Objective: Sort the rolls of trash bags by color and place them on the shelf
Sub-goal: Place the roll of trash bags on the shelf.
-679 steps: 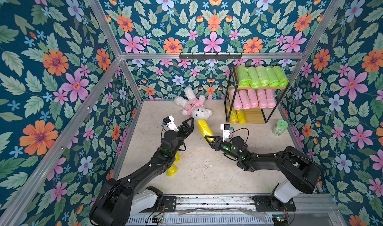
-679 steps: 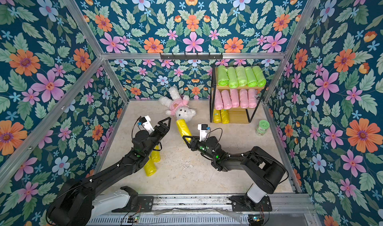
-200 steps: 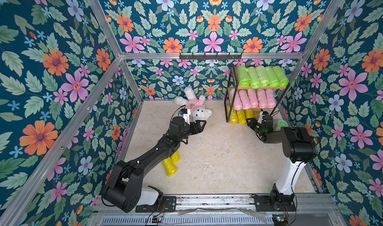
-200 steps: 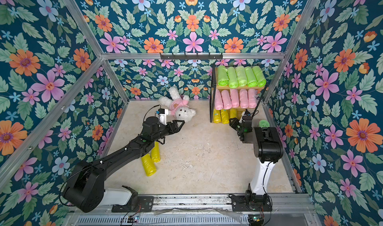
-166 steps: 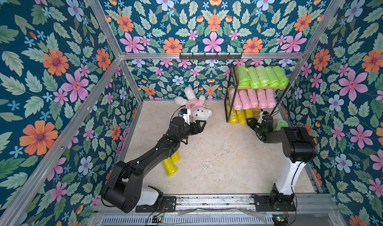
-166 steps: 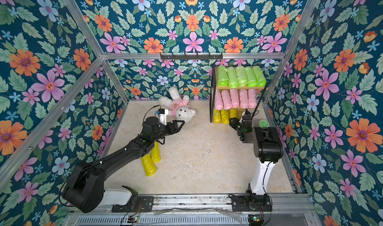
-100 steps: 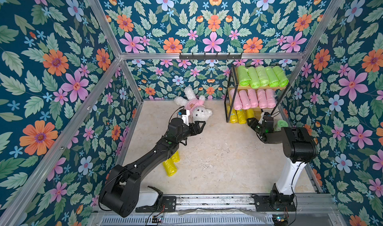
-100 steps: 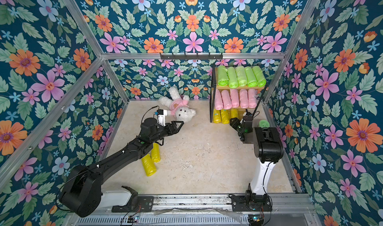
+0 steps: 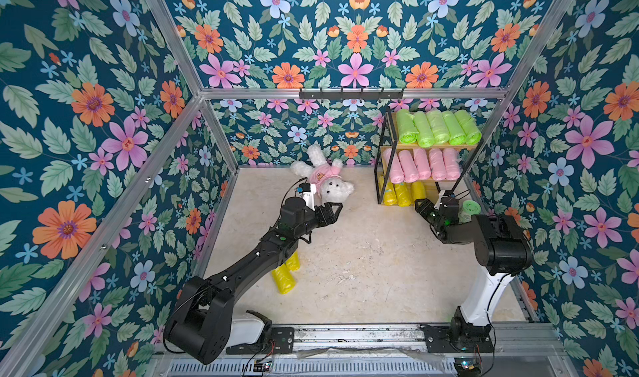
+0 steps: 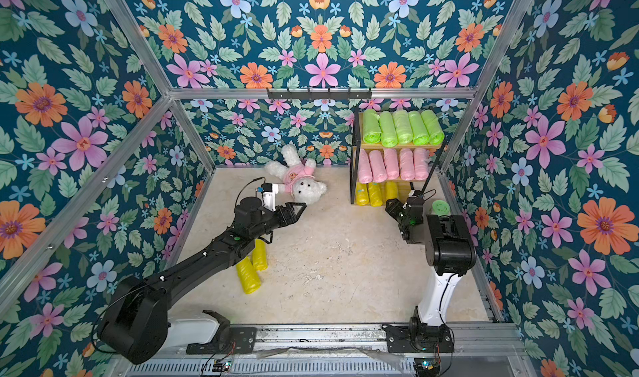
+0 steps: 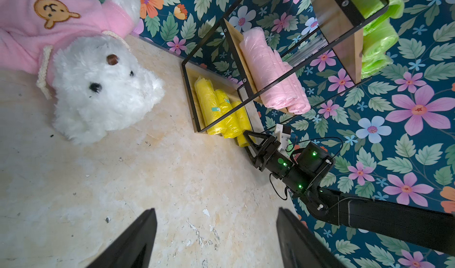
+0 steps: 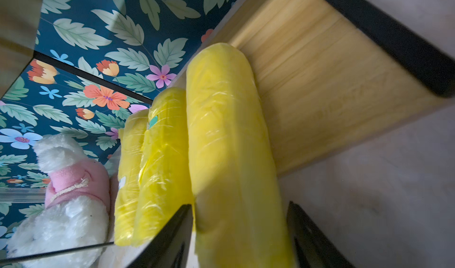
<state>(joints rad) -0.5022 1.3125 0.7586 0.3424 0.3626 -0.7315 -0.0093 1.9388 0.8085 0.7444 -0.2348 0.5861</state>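
Right fingers (image 12: 172,239) straddle a yellow roll (image 12: 229,143) on the shelf (image 12: 320,82).
The other views show it too; grip unclear. Left fingers (image 11: 138,239) gape, empty.

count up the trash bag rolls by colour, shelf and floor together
lime green rolls: 5, on the top tier of the shelf
pale pink rolls: 5, on the middle tier
yellow rolls: 5, with 3 at the bottom tier and 2 on the floor
total: 15
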